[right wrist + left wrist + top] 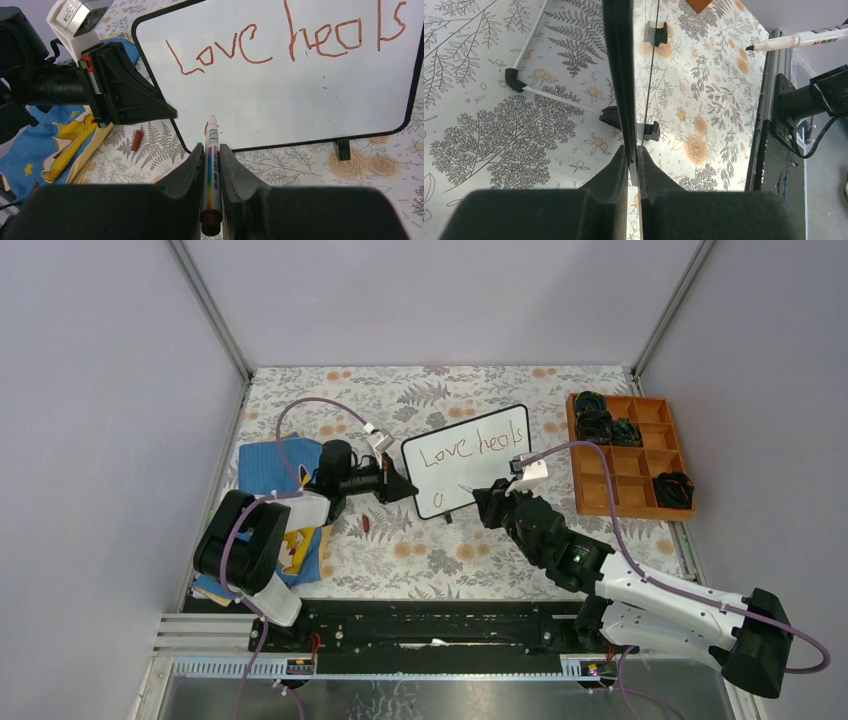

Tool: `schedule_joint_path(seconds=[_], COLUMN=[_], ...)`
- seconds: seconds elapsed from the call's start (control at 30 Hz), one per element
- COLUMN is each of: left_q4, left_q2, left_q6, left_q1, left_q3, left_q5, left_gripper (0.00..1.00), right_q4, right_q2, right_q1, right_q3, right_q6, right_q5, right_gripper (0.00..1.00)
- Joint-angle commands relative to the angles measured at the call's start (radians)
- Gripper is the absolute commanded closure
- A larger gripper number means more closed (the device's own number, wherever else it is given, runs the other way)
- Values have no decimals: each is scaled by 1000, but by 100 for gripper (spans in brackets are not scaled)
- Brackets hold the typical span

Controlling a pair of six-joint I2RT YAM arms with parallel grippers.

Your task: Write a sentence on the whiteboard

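whiteboard (480, 475) on table (430, 560), tray (628, 462) right (cloth (268, 465) left)

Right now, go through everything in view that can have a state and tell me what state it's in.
whiteboard: upright on its feet, left edge clamped by the left gripper.
sentence: "Love heals" written, second line barely begun.
marker: uncapped, held in the right gripper, tip near the board.
red cap: off, lying on the table.
orange tray: some compartments hold black items, others bare.
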Motion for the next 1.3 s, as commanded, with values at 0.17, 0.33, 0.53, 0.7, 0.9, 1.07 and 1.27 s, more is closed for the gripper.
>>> schedule_joint_path(seconds=[0.17,0.33,0.53,0.7,0.9,1.07,1.27], left_q4=[-107,-84,-129,-363,-477,-364,-135], left_q2=[-50,-102,-234,-501,-788,-837,-760], left_q6=[59,38,31,54,-121,-350,-575], left_q1=[-9,-7,4,23,33,37,37], left_q3=[-10,-29,-70,-62,-7,13,86], left_q5=[-63,-121,-273,-808,-1087,-819,-416], left_gripper=[64,38,1,1,1,1,1], right_q4=[14,2,-18,-37,-10,166,310], right_q2=[-43,-56,-67,-96,-132,-184,-182], right_q1=[-3,-3,-4,-3,-4,-3,-3], right_q3=[11,16,27,45,82,50,98], right_q6=[-11,-13,-23,-41,-83,-66,-39], right_q5=[-37,-39,-39,-44,-133,-242,-334], right_gripper=[100,100,100,100,100,100,100])
